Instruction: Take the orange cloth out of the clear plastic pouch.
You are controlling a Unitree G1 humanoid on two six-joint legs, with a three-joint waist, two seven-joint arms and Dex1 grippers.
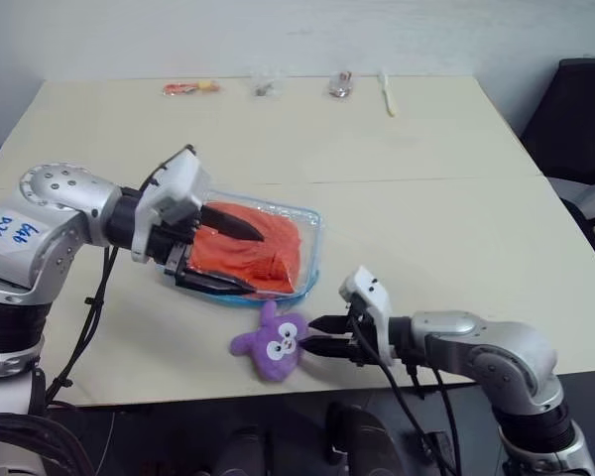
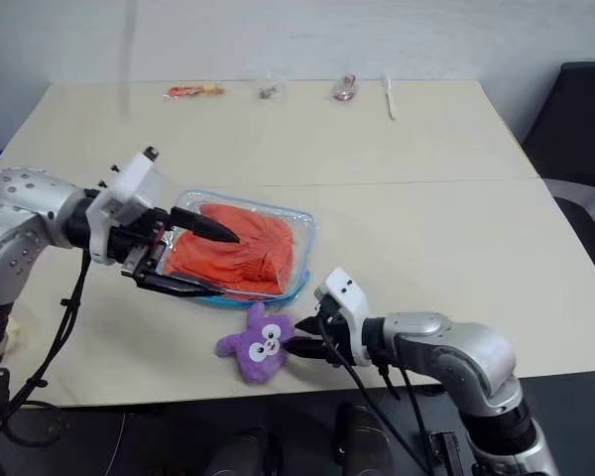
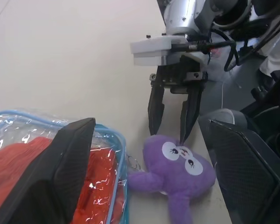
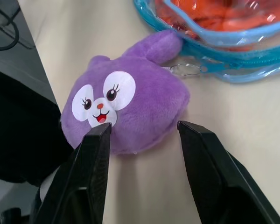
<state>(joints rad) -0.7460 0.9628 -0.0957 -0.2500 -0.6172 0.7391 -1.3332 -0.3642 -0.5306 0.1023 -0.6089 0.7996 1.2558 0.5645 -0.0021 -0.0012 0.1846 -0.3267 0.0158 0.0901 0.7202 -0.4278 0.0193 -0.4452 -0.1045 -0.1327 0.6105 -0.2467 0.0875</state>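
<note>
The clear plastic pouch [image 1: 314, 226] with light blue edging lies flat on the table, and the orange cloth [image 1: 268, 260] is folded inside it. My left gripper [image 1: 256, 262] is open wide over the pouch's near-left end. One of its black fingers [image 3: 56, 168] is above the plastic and the other runs along the pouch's front edge. My right gripper [image 4: 143, 127] is open just in front of the pouch. Its tips are at a small purple plush toy [image 4: 126, 93], with nothing clamped between them. A metal ring [image 4: 179, 70] lies between the plush and the pouch's zipper edge.
Along the table's far edge lie an orange-red item [image 1: 190, 87], two small clear packets [image 1: 266, 87] and a white stick [image 1: 387, 94]. A black chair [image 1: 575, 109] stands at the right. The plush lies close to the table's front edge [image 1: 178, 392].
</note>
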